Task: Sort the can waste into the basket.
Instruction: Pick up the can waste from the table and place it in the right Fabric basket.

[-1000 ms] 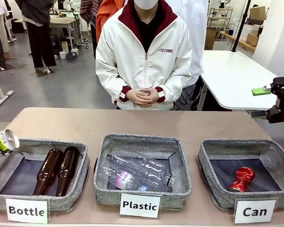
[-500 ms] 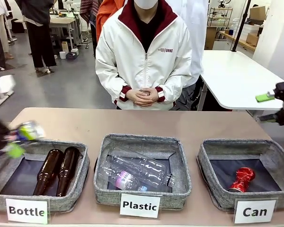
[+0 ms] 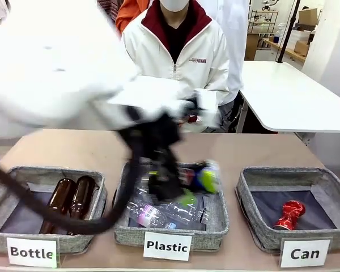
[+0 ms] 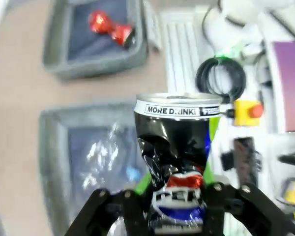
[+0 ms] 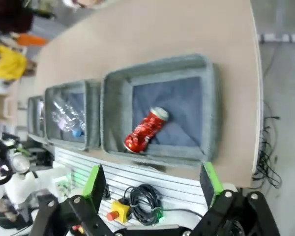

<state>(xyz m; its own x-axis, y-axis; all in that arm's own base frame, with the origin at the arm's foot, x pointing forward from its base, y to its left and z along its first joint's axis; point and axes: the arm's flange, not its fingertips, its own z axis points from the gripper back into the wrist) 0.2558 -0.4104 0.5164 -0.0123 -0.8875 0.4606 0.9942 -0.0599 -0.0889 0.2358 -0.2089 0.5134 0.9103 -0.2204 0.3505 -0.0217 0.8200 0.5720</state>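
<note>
Your left hand (image 4: 179, 216) grips the dark can (image 4: 177, 147) above the Plastic basket (image 3: 215, 218); your right hand (image 5: 152, 189) gapes wide.

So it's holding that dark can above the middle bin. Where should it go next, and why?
Probably onward to its right. The left gripper grips the dark can over the Plastic basket, while the Can basket, already holding the red can, sits one place further. Letting go here would missort it.

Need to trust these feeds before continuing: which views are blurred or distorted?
Front view: left arm heavily motion-smeared, baskets sharp. Left wrist view: dark can readable in the left gripper, background soft. Right wrist view: wide-angle bend, red can clear.
</note>
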